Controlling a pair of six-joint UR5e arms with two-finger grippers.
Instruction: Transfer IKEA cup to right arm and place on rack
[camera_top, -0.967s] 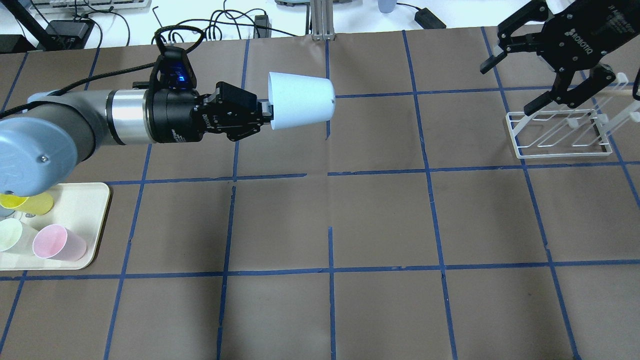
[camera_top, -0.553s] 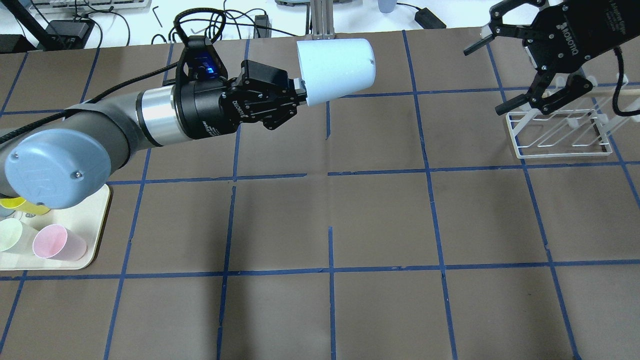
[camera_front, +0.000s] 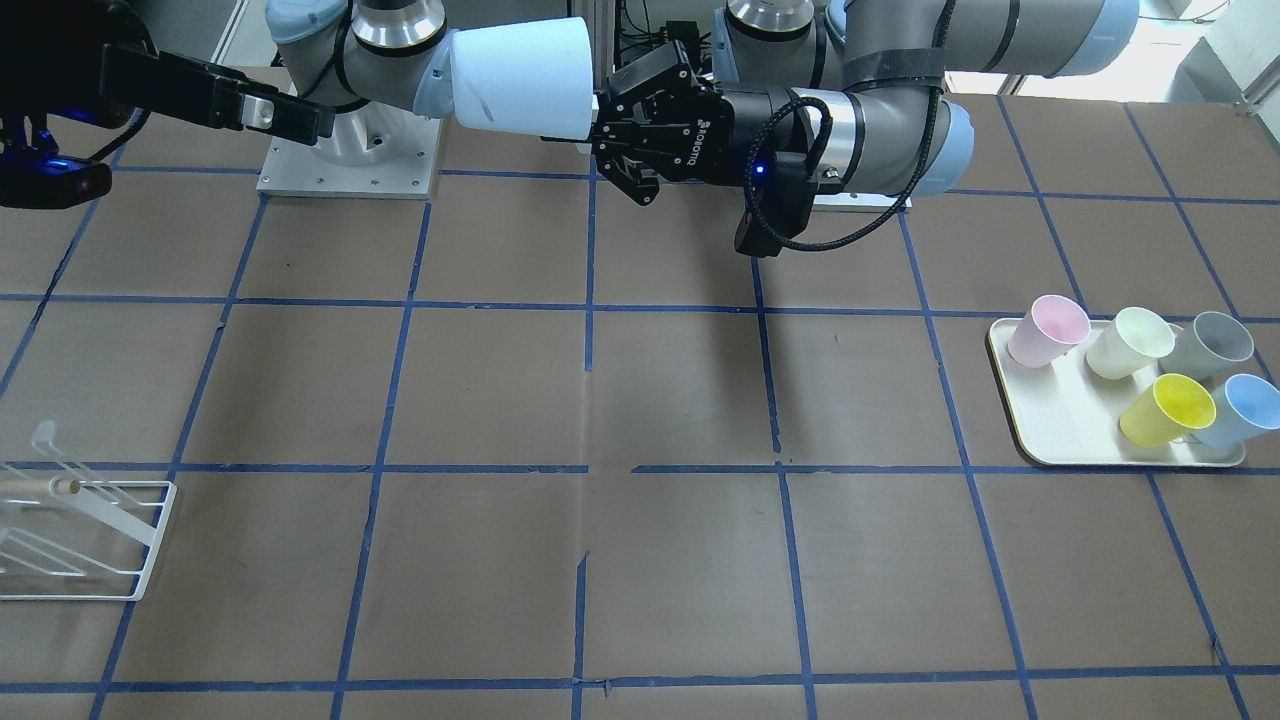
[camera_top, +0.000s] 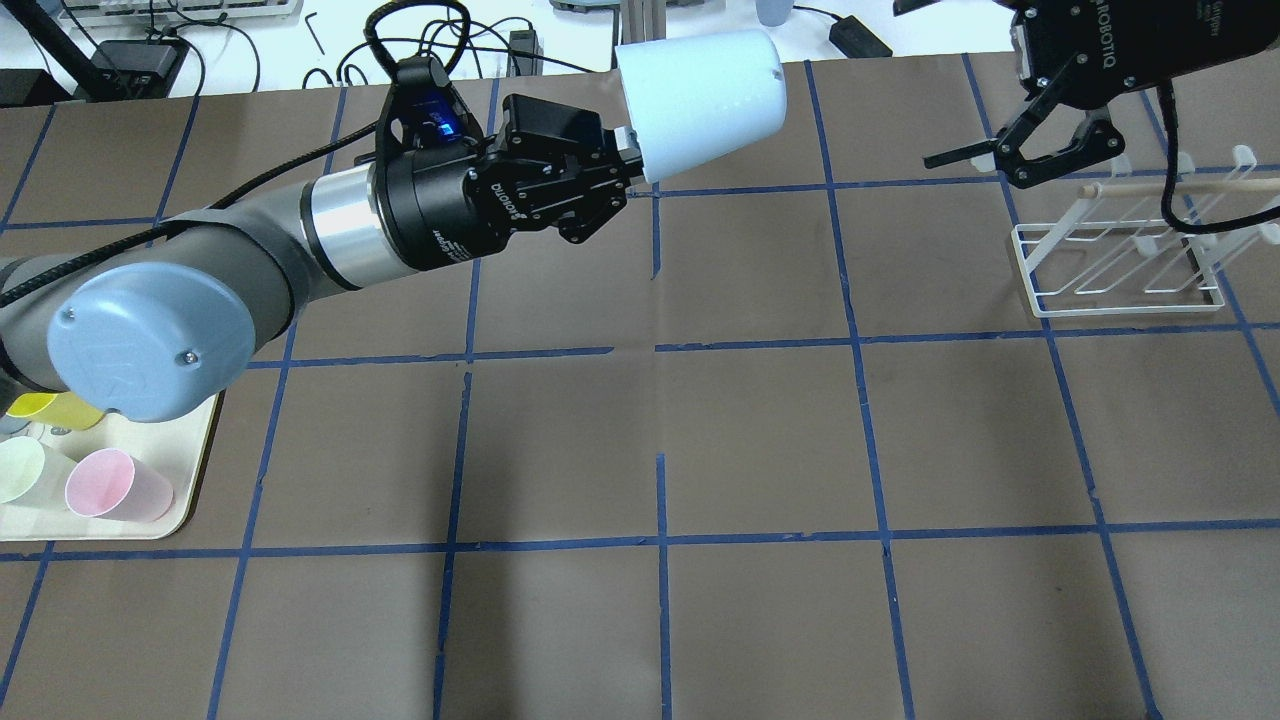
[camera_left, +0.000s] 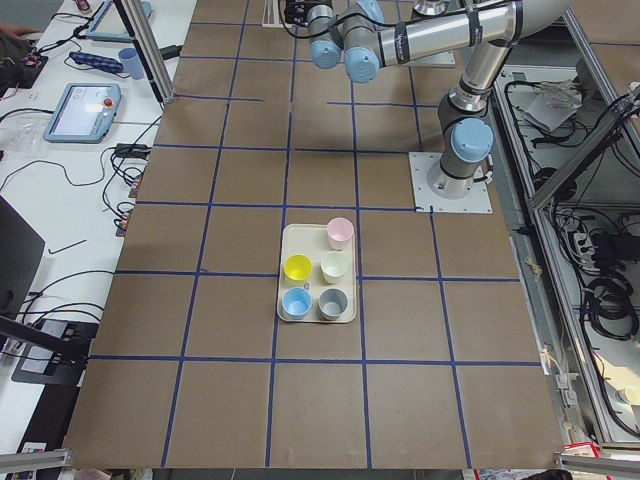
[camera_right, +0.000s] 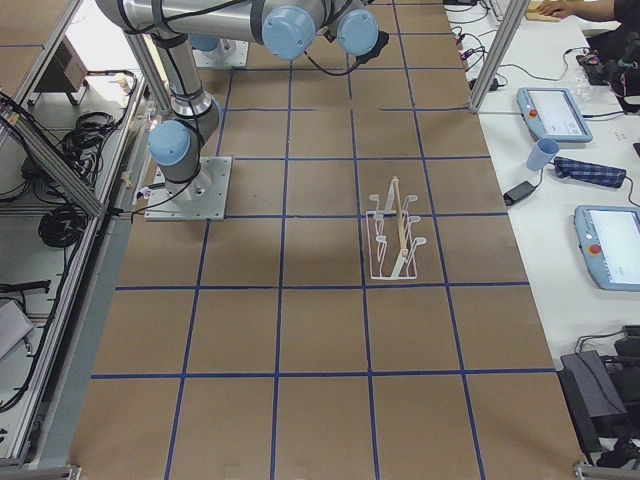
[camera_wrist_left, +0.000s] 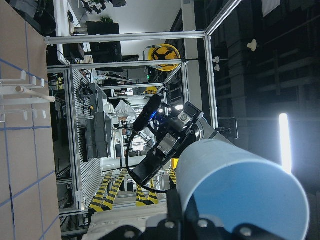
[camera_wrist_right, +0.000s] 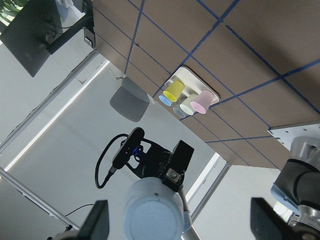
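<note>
I have the cup (camera_top: 700, 95) in the left tool (camera_top: 625, 160), which is closed on the rim at the open mouth. The cup lies on its side, high above the tabletop (camera_top: 760, 430). Its closed base points away from the left tool, toward the robot's right side. In the overhead view the cup overlaps the far edge of the tabletop. In the front view it hangs level with the two arm bases.

The right tool (camera_wrist_right: 181, 222) is spread wide, with its fingers (camera_wrist_right: 97, 222) at the two sides of its own camera view. From that camera I see the cup's base face-on between the two fingers, in line with the tool but apart from it. The overhead view shows the right tool near the top right corner, partly cut off by the frame. There it is well apart from the cup, with bare brown tabletop below the gap.

The rack (camera_top: 1130, 308) stands on the tabletop at the robot's right end, toward the far edge, just below the right tool in the overhead view. Its wood-tipped peg slants over the wire base. The tray (camera_front: 1060, 420) sits at the left end, and the other cups (camera_front: 1048, 330) stand on it. The left arm's elbow hangs over the tray's corner in the overhead view. Between tray and rack runs a broad stretch of taped grid.
</note>
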